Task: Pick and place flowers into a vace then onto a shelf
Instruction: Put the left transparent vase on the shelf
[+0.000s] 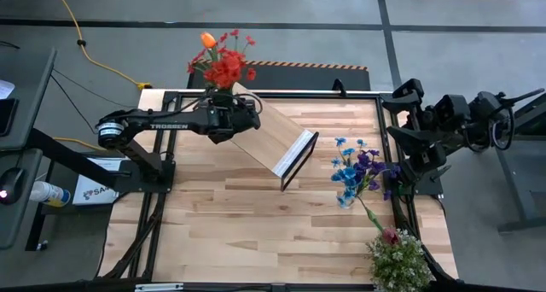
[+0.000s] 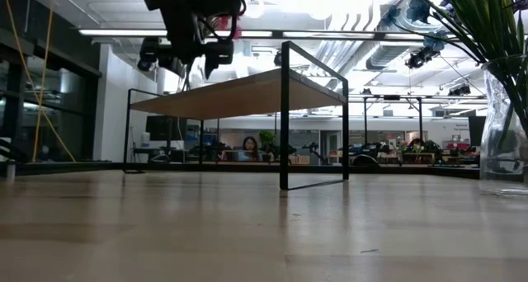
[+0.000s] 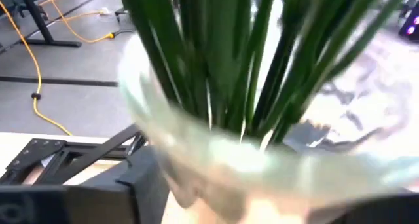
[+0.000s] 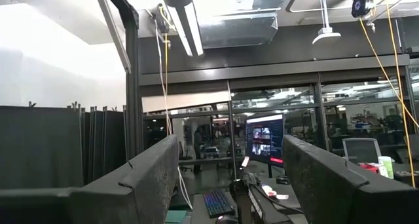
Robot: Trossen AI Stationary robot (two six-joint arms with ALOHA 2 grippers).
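A clear glass vase (image 3: 216, 152) holds green stems (image 3: 216, 60). Its red sprays (image 1: 225, 67) and orange tulip (image 1: 207, 39) show over the far left end of the shelf (image 1: 273, 134), a light wood board on a black frame that stands on the table. My left gripper (image 1: 223, 111) is at this vase, above the shelf's far end (image 2: 198, 96). Whether the vase rests on the board does not show. My right gripper (image 4: 229, 178) is open and raised at the table's far right, pointing up into the room.
A second glass vase (image 2: 503, 125) with blue and purple blooms (image 1: 358, 168) stands on the table to the right of the shelf. A dark pink rose (image 1: 391, 236) and a bushy green plant (image 1: 399, 262) sit at the near right corner. Bare tabletop (image 1: 239, 232) lies near the front.
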